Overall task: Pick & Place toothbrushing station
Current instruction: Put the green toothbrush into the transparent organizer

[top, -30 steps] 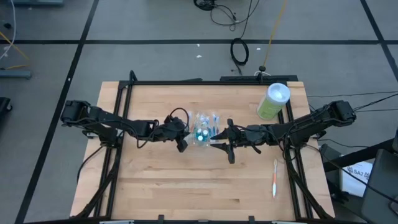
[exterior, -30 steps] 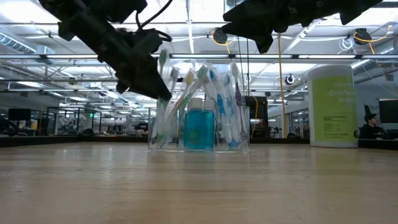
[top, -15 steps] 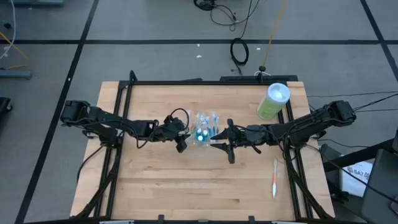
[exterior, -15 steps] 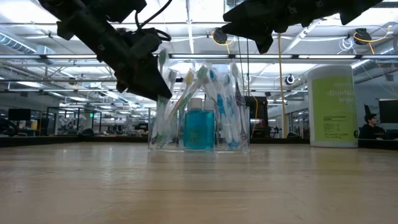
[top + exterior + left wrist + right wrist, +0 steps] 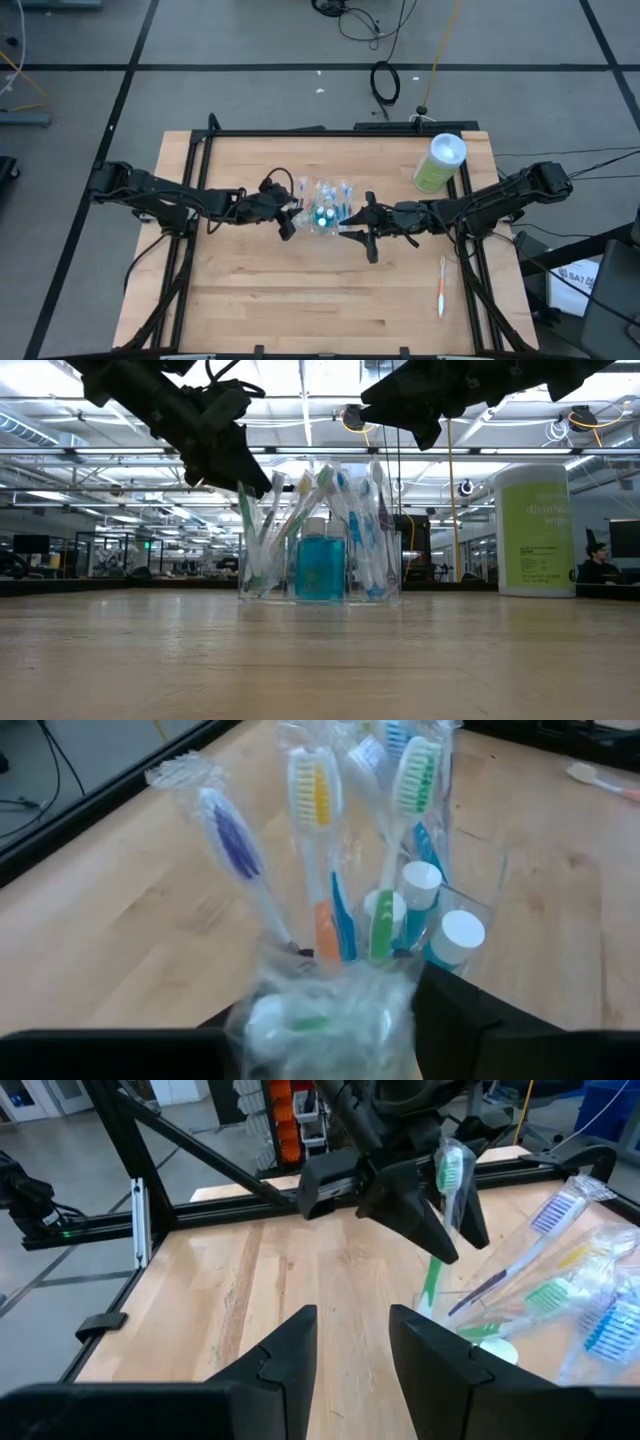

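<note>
Green canister [image 5: 537, 530] labelled "disinfecting wipes" (faint), left gripper [image 5: 287, 213] open around wrapped toothbrush [image 5: 452, 1172], right gripper [image 5: 362, 233] apart.

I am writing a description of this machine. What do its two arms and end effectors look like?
Both arms are black and slim, built of jointed segments. The left arm carries a looping black cable near its wrist. Each end effector, left and right, ends in two dark, angular, wedge-shaped fingers.

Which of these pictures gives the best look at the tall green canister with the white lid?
The low view: the green canister stands in full side profile at the table's right, faint lettering showing. The high view shows only its white lid and part of its side, near the back right corner. Neither wrist view shows it.
</note>
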You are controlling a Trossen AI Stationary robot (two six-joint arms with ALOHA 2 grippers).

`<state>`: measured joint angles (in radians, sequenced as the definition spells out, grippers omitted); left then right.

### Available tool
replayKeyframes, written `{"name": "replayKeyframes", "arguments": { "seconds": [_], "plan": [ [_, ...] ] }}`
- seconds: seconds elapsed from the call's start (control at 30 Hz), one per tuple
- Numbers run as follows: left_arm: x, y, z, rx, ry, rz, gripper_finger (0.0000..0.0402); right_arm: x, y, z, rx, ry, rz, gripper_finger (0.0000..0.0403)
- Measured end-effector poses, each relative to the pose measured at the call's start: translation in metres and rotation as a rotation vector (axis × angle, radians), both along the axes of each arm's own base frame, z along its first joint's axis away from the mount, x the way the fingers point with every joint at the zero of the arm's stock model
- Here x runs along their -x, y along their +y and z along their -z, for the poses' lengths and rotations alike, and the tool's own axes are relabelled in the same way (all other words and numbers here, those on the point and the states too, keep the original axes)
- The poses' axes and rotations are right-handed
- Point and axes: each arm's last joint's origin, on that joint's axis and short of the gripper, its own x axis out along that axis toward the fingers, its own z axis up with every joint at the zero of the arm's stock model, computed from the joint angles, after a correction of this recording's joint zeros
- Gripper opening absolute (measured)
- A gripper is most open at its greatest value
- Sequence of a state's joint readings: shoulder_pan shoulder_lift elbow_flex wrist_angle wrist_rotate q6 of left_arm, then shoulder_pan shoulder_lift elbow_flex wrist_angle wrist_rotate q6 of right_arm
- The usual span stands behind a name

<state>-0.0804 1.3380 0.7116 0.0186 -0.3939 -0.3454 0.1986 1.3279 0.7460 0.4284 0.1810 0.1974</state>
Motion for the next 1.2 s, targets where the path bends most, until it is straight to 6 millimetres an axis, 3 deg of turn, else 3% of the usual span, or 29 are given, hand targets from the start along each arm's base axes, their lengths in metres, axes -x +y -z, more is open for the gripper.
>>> {"name": "replayKeyframes", "arguments": {
  "seconds": [0.37,0.9,1.07,1.2],
  "plan": [
    [0.0,0.0,0.0,0.012,-0.002,0.015,0.0012,0.0,0.0,0.0,0.0,-0.002,0.0,0.0118],
    [-0.01,-0.001,0.016,0.047,0.028,-0.006,0.0022,0.0,0.0,-0.001,-0.003,-0.015,0.001,0.0118],
    [-0.013,-0.002,0.02,0.046,0.03,-0.003,0.0007,0.0,0.0,-0.001,0.0,-0.015,0.0,0.0118],
    [-0.013,-0.001,0.02,0.045,0.023,-0.001,0.0037,0.0,0.0,-0.001,0.0,-0.015,0.0,0.0118]
  ]
}}
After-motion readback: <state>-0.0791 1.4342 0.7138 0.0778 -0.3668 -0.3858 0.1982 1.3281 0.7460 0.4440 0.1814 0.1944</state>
